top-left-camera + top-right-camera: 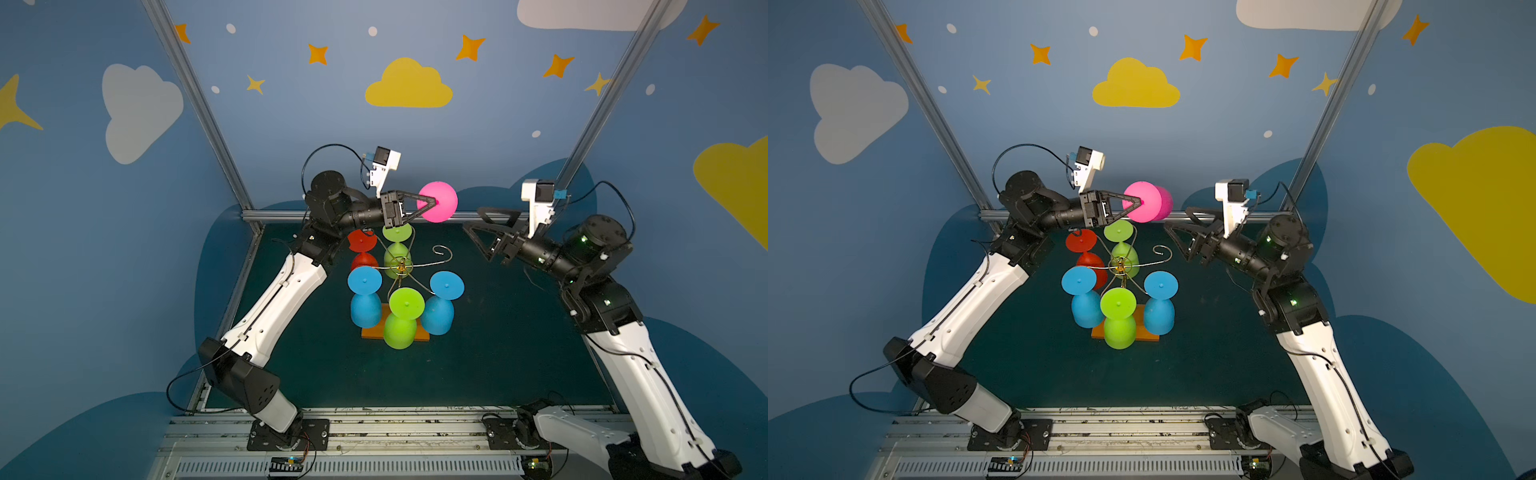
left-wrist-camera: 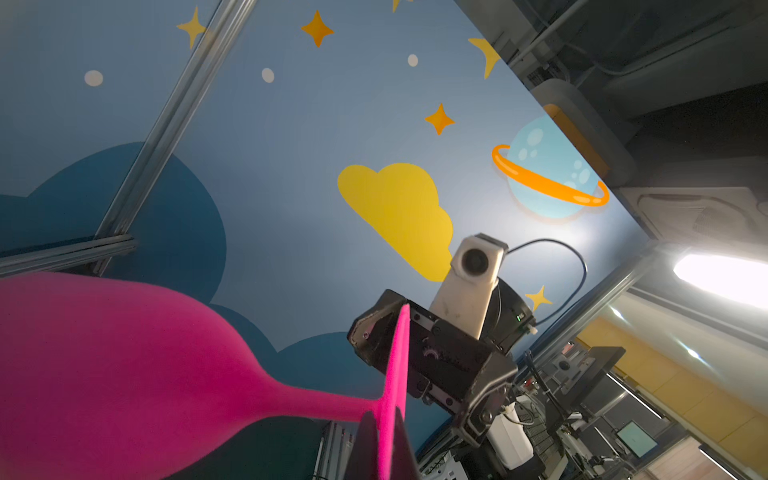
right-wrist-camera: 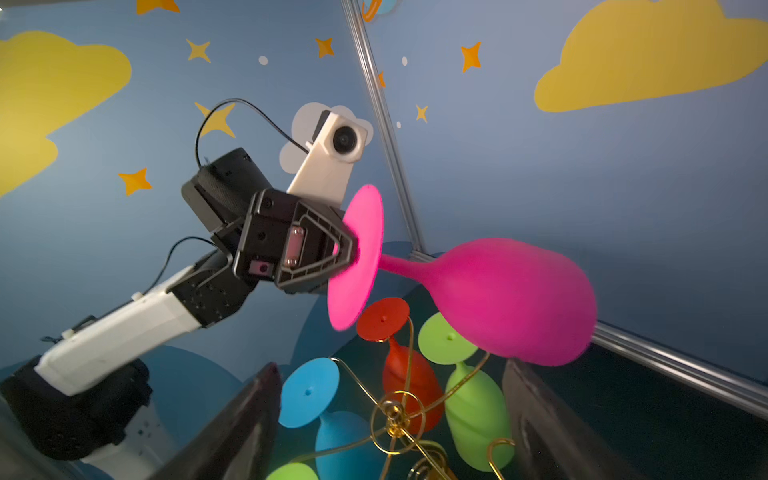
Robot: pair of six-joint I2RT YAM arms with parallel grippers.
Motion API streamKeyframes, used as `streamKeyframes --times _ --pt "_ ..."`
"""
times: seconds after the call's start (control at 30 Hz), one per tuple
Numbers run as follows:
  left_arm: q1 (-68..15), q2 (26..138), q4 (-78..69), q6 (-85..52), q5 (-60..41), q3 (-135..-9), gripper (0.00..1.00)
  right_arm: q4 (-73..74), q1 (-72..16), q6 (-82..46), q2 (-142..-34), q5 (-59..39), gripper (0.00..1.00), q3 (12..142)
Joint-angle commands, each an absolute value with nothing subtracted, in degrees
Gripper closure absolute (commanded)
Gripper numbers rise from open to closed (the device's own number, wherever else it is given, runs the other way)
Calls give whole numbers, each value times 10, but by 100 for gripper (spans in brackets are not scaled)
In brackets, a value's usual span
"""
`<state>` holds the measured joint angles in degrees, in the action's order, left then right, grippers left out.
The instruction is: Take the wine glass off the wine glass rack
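A pink wine glass (image 1: pixel 445 198) (image 1: pixel 1149 194) hangs sideways in the air above and behind the wine glass rack (image 1: pixel 402 264) (image 1: pixel 1120 264), clear of its gold wire arms. My left gripper (image 1: pixel 432 202) (image 1: pixel 1140 203) (image 2: pixel 386 451) is shut on the flat foot of this glass (image 2: pixel 397 365), and the bowl (image 3: pixel 511 307) points away from it. My right gripper (image 1: pixel 472 219) (image 1: pixel 1177 218) (image 3: pixel 390 411) stands open just right of the bowl, holding nothing. One scroll-tipped arm (image 1: pixel 442 252) at the rack's back right is bare.
Several more glasses hang upside down on the rack: a red one (image 1: pixel 362 249), two green (image 1: pixel 397 249) (image 1: pixel 401 318) and two blue (image 1: pixel 365 297) (image 1: pixel 440 305). The rack's wooden base (image 1: pixel 371 332) rests on the dark green table. A metal frame rail (image 1: pixel 274 215) runs along the back.
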<state>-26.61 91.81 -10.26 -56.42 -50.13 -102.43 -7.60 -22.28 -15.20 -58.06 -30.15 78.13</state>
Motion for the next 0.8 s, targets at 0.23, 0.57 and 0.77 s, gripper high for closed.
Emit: streamKeyframes --times 0.23,0.57,0.77 --pt "-261 940 -97 -670 -538 -1063 97 78 -221 99 -567 -263 7 678" --pt "-264 932 -120 -708 -553 -1054 97 95 -225 156 -667 -322 6 740" --pt "-265 926 -139 -723 -555 -1041 97 86 -237 159 -708 -341 6 772"
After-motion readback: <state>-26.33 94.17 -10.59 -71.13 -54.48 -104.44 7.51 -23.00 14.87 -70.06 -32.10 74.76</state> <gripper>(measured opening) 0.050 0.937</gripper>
